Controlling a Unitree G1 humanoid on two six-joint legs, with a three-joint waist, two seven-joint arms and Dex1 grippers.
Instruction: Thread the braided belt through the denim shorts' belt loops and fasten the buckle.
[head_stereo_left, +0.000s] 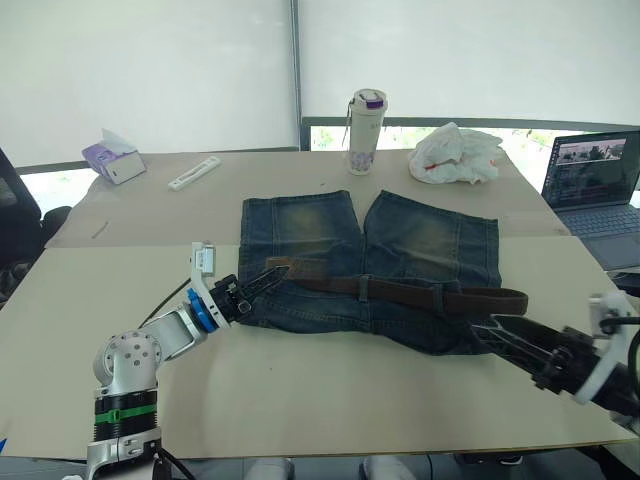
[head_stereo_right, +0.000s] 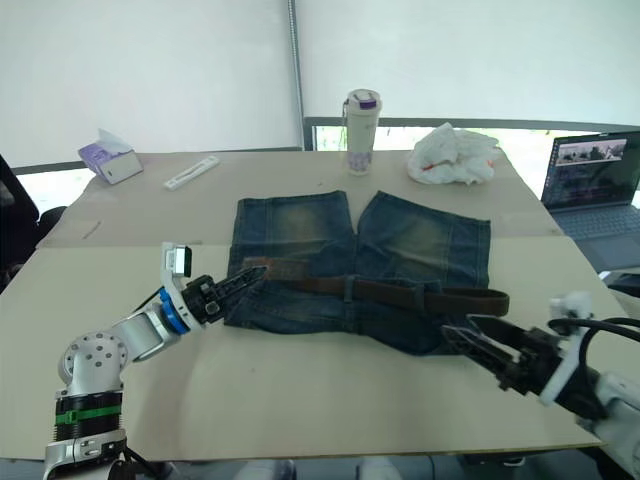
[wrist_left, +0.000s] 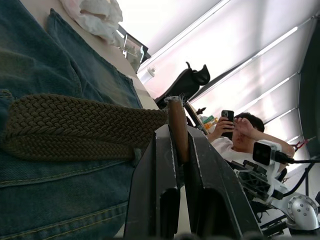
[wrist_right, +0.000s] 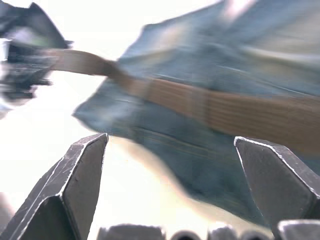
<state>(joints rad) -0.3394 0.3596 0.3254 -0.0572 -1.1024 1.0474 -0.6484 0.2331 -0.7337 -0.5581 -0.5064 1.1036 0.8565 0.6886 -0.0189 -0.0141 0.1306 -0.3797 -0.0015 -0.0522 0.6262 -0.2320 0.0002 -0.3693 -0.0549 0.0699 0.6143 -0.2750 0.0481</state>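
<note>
Currently your left hand (head_stereo_left: 268, 277) pinches the belt (head_stereo_left: 400, 292) tip.
Belt runs crosswise along the shorts (head_stereo_left: 370, 268) waistband toward your right hand (head_stereo_left: 488, 329), which hangs spread and empty nearby.

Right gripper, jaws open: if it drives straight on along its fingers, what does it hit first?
Probably the near hem of the blue denim shorts, just ahead of the right gripper; the dark brown braided belt lies beyond. Depth is unclear.

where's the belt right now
The braided belt lies across the waistband of the denim shorts, mid-table in the eye views; the left gripper pinches its left end, and its right end lies just beyond the open right gripper.
</note>
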